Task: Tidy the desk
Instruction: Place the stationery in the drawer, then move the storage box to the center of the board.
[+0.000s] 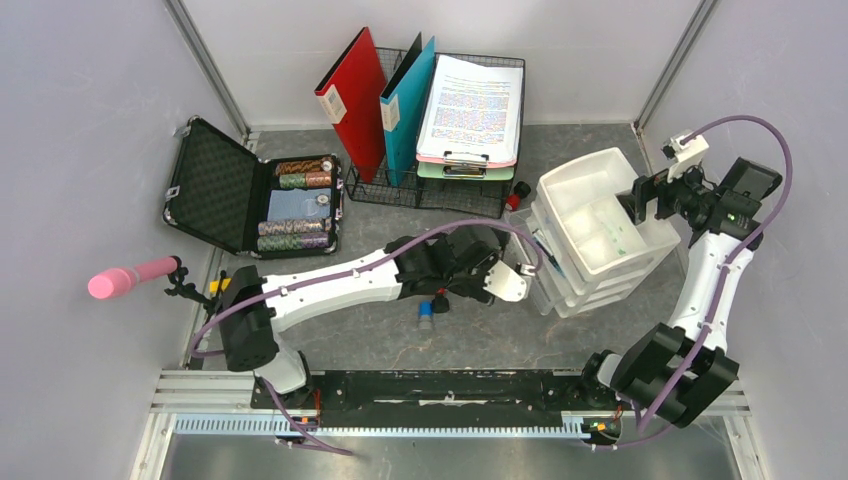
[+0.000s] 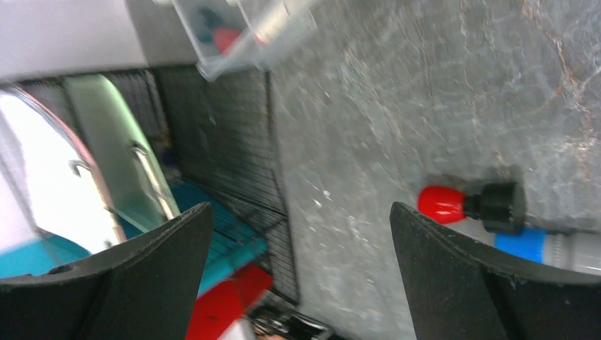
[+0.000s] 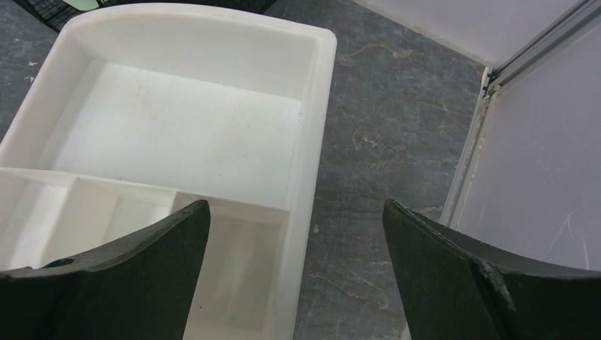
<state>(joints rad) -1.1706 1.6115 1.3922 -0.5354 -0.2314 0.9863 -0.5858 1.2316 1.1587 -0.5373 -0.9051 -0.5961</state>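
Grey and mottled like stone, the desk (image 1: 480, 340) fills the floor between pale walls, with the black-and-aluminium rail along its near edge. From the near-left corner the left arm lies low and nearly level, stretched toward the middle of the desk; the left gripper (image 2: 299, 212) points at the white drawer unit (image 1: 600, 235) and its fingers are spread wide with only bare desk between them. The right arm rises steeply from the near-right corner and bends back over the right edge, so the right gripper (image 3: 295, 207) hangs above the unit's top tray (image 3: 312, 120) — its fingers are also parted wide, gripping nothing. A red-tipped black piece and a separate blue-and-grey one lie on the desk just beside the left arm's finger. Along the far edge a black wire rack (image 1: 420, 188) holds a red folder (image 1: 352, 95), a teal folder (image 1: 405, 100) and a clipboard (image 1: 470, 115); a small red-and-black piece (image 1: 517, 194) sits between rack and drawers. A black foam-lined case (image 1: 215, 190) stands open by the far-left corner, with rows of chips inside. The clipboard's page is printed — too small to read, as are the pale spine labels.
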